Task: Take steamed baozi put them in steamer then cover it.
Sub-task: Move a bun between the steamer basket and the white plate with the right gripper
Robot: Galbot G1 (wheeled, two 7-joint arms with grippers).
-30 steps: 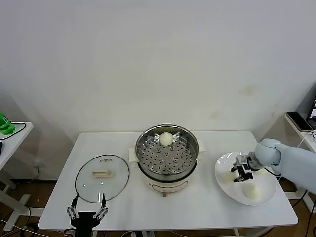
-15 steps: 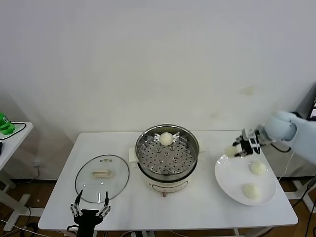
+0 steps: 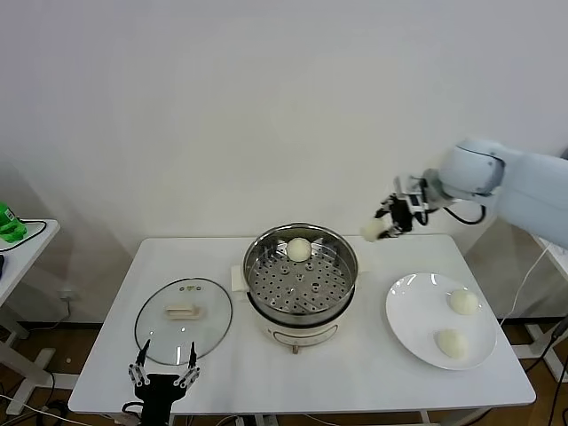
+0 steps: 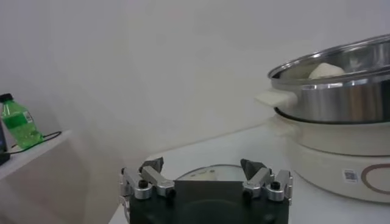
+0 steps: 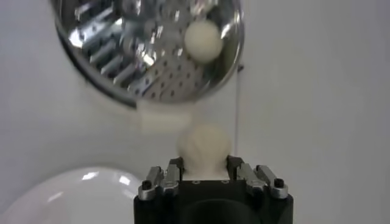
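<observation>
Gripping baozi (image 3: pixel 372 230): right pincer (image 3: pixel 388 221)

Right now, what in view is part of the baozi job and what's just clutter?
Job: right gripper carrying a baozi; baozi in steamer; two baozi on plate; steamer; cover; plate.
Clutter: green bottle on side table. Left gripper idle.

The right pincer (image 5: pixel 205 165) hides the near side of its baozi (image 5: pixel 204 146); below it, the white plate (image 5: pixel 67 193) runs off frame.
</observation>
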